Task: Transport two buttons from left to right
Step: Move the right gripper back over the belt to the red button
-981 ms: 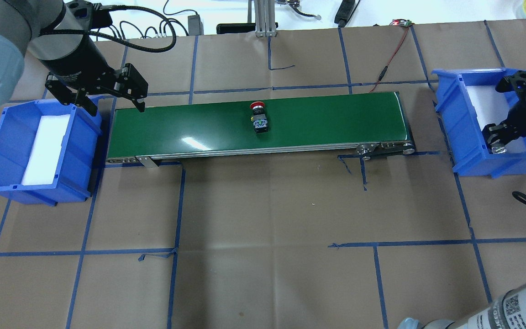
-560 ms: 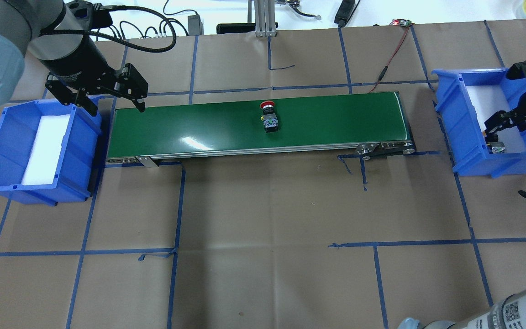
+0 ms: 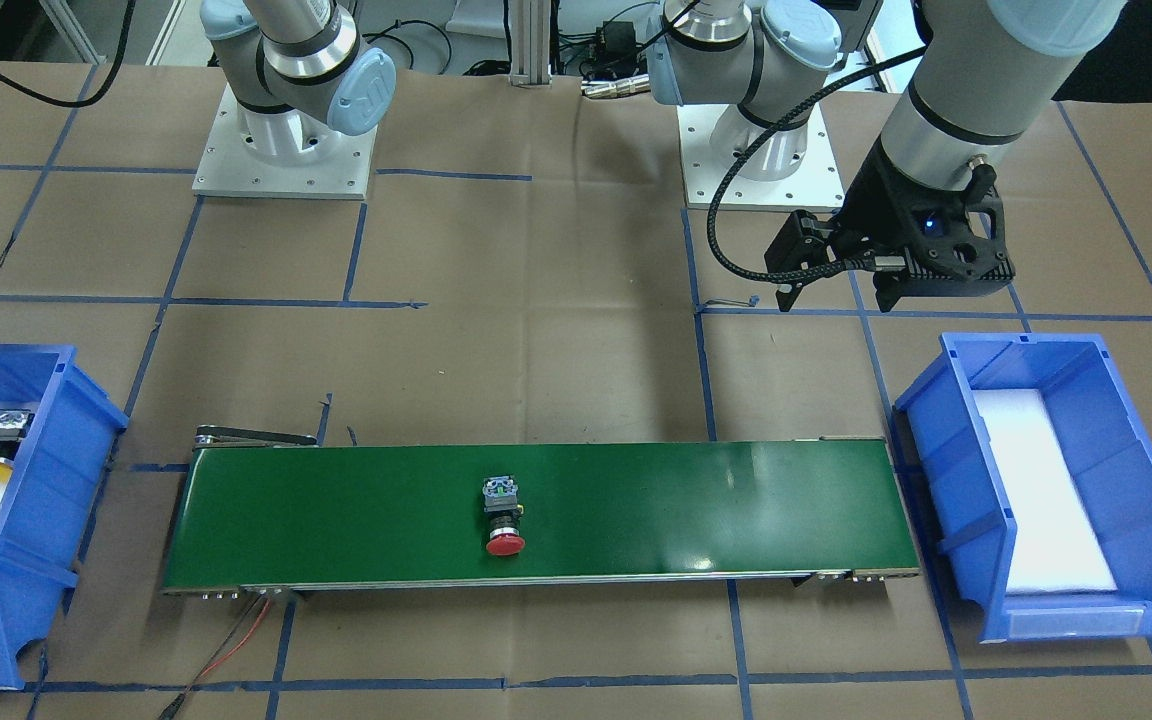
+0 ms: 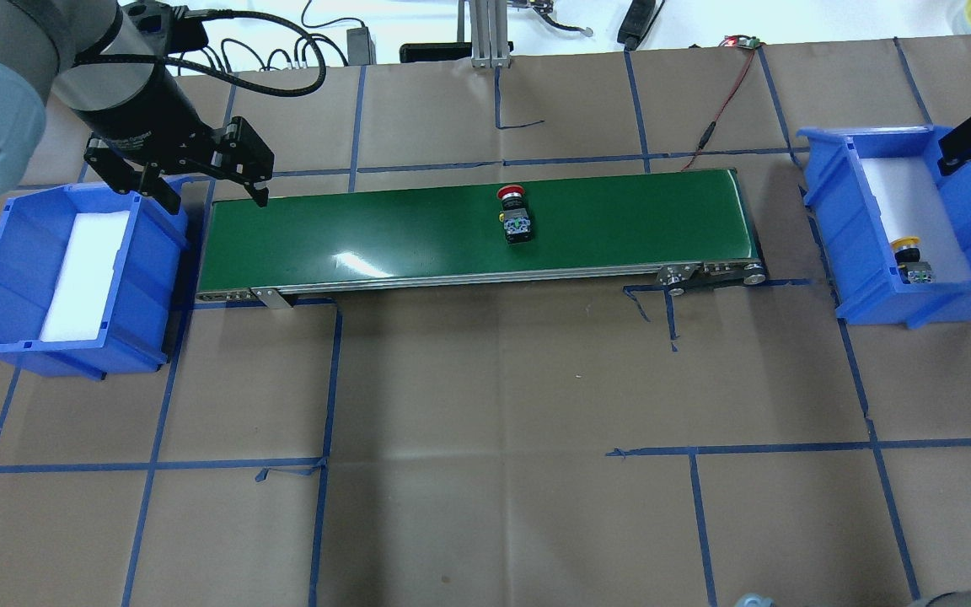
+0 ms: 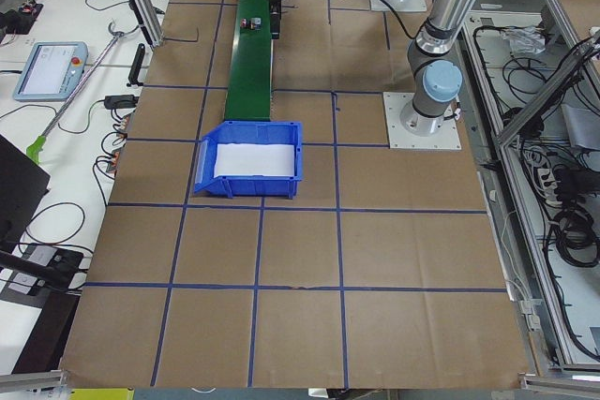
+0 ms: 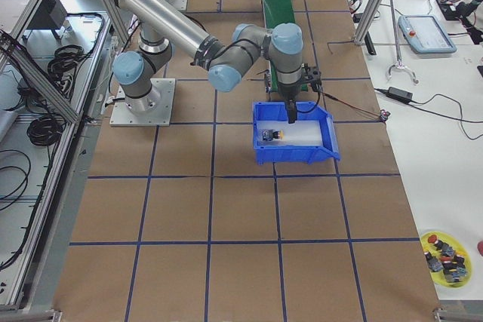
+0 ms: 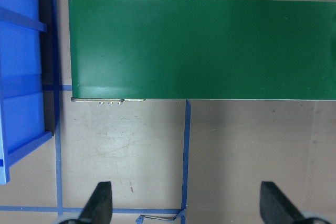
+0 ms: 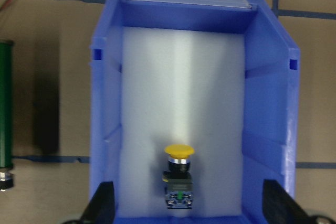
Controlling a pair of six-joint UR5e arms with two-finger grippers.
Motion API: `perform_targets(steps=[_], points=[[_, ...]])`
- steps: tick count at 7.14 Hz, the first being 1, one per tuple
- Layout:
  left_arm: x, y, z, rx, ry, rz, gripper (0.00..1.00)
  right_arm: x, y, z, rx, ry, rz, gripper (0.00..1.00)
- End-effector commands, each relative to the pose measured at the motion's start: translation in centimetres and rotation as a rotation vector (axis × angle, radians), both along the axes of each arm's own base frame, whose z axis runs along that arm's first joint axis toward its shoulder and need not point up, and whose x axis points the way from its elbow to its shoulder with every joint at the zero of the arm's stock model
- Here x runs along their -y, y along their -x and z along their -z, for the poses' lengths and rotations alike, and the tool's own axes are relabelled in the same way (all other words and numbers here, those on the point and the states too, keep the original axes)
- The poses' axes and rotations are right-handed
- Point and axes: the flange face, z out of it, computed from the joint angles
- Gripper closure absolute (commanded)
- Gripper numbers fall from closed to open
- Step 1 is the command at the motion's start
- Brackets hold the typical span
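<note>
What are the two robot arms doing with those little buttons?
They are moving two buttons from one blue bin to the other. The yellow button already lies in the right bin, with the right tool open above it. The red button lies about halfway along the green belt. The left tool hangs open, holding nothing, at the belt's other end.

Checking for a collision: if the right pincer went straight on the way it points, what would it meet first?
Probably the yellow button lying in the blue bin; depth is unclear.
</note>
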Motion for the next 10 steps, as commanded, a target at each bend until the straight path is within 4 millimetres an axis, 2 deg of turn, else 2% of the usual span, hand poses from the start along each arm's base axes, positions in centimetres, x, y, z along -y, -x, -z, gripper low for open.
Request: perform_targets(steps=[1, 3, 4, 5, 6, 8, 9, 10], points=[[0.0, 0.0, 0.0, 0.0, 0.0, -0.001, 0.01, 1.2, -7.6, -4.7, 0.07, -0.047, 0.059, 0.0], [0.0, 0.0, 0.0, 0.0, 0.0, -0.001, 0.01, 1.7, -18.1, -5.4, 0.076, -0.034, 0.06, 0.0], [0.0, 0.0, 0.0, 0.0, 0.0, -0.001, 0.01, 1.3, -22.2, -5.6, 0.086, -0.027, 0.082, 0.0], [0.0, 0.0, 0.0, 0.0, 0.0, -0.001, 0.01, 0.9, -25.1, -5.4, 0.069, -0.033, 0.108, 0.0], [0.0, 0.0, 0.0, 0.0, 0.0, -0.001, 0.01, 0.7, -26.4, -5.2, 0.058, -0.036, 0.109, 0.0], [0.0, 0.0, 0.0, 0.0, 0.0, -0.001, 0.01, 1.3, -26.8, -4.1, 0.061, -0.033, 0.102, 0.0], [0.0, 0.0, 0.0, 0.0, 0.0, -0.001, 0.01, 1.2, -27.3, -2.9, 0.062, -0.02, 0.095, 0.01], [0.0, 0.0, 0.0, 0.0, 0.0, -0.001, 0.01, 0.7, -29.5, -0.8, 0.065, 0.029, 0.061, 0.01]])
